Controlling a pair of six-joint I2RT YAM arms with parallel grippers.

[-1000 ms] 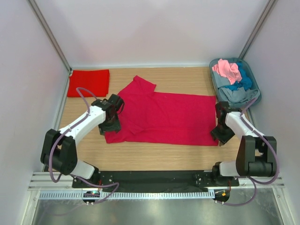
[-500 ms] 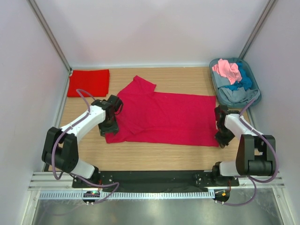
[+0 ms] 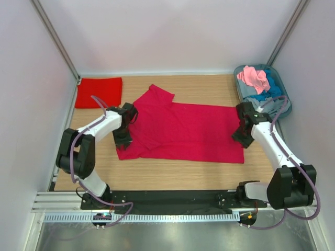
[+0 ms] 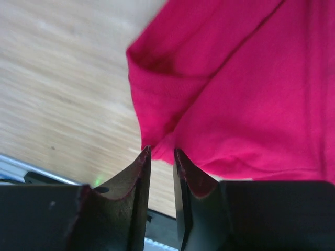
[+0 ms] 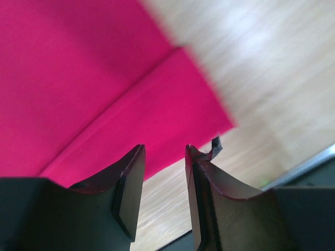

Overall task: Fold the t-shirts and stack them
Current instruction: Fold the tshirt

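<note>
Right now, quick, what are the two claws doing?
Left gripper: narrow gap, at the crimson t-shirt edge; grip cannot be told.
Right gripper: open, holding nothing.

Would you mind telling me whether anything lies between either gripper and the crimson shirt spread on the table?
Nothing visible does: the left gripper is at the left edge of the crimson shirt, and the right gripper is over its right-hand corner.

- crimson t-shirt [image 3: 183, 130]: spread flat mid-table, one sleeve angled toward the far side.
- scarlet t-shirt [image 3: 99, 92]: folded rectangle, far left corner.
- pink t-shirt [image 3: 254, 78], blue t-shirt [image 3: 272, 90], grey t-shirt [image 3: 261, 106]: crumpled together, far right.
</note>
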